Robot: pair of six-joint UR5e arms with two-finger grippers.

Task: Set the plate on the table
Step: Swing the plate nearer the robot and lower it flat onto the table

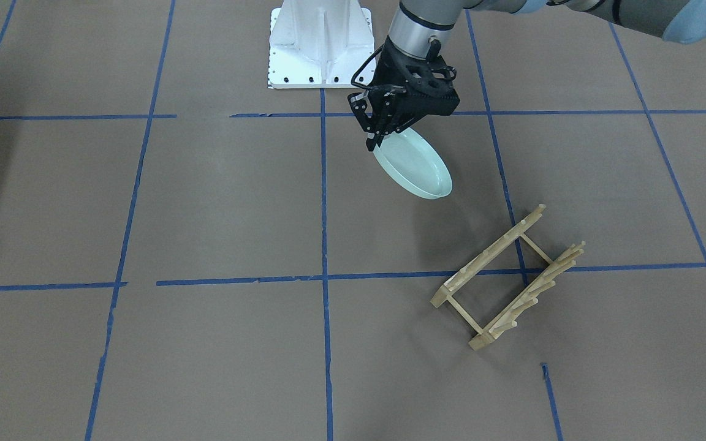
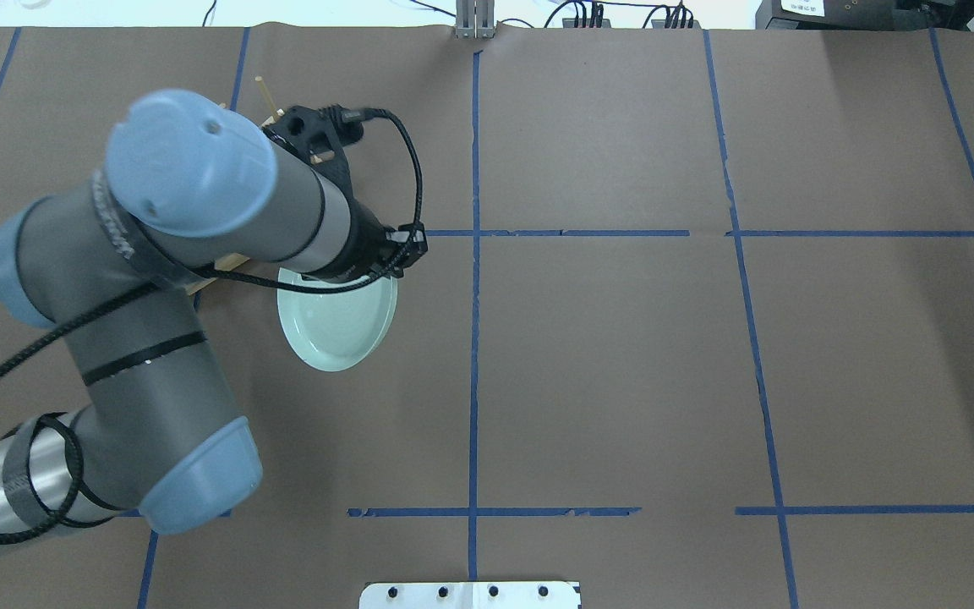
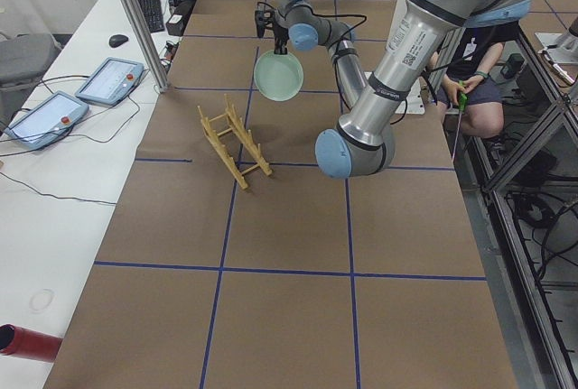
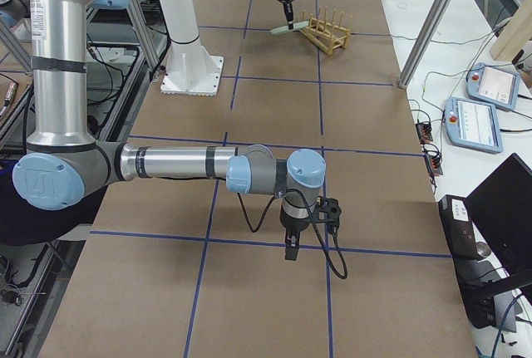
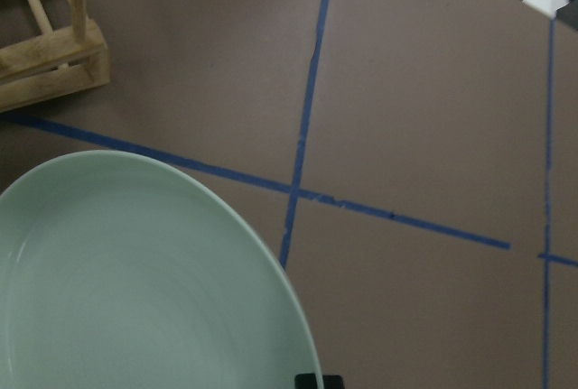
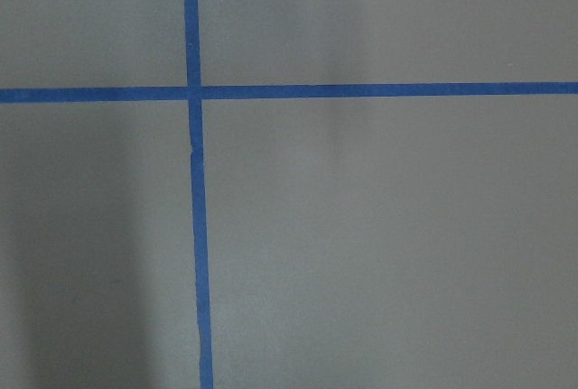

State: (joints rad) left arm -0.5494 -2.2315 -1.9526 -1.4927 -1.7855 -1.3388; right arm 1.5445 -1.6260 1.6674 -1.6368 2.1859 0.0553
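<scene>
One plate (image 1: 417, 166), perhaps aslant, hollow upward

Plate (image 1: 417, 168): pale mint green, glossy and plain, with faint concentric rings on its inner face. Table (image 1: 224, 202): flat brown paper, crossed by a grid of blue tape lines (image 1: 323, 202) that are broken in places by small gaps. Rack (image 1: 509, 278): light natural wood, unpainted. Left gripper (image 1: 372, 146): matt black, with a black cable (image 2: 415, 169). Left arm (image 2: 199, 203): grey tubes with black bands and pale blue joint caps, and the right arm (image 4: 174, 163) has the same scheme. Right gripper (image 4: 291, 246): black. Robot base (image 1: 319, 43): white, with a row of dark bolt heads along its edge. Cylinder (image 3: 23, 342) at the table's corner: red.
</scene>
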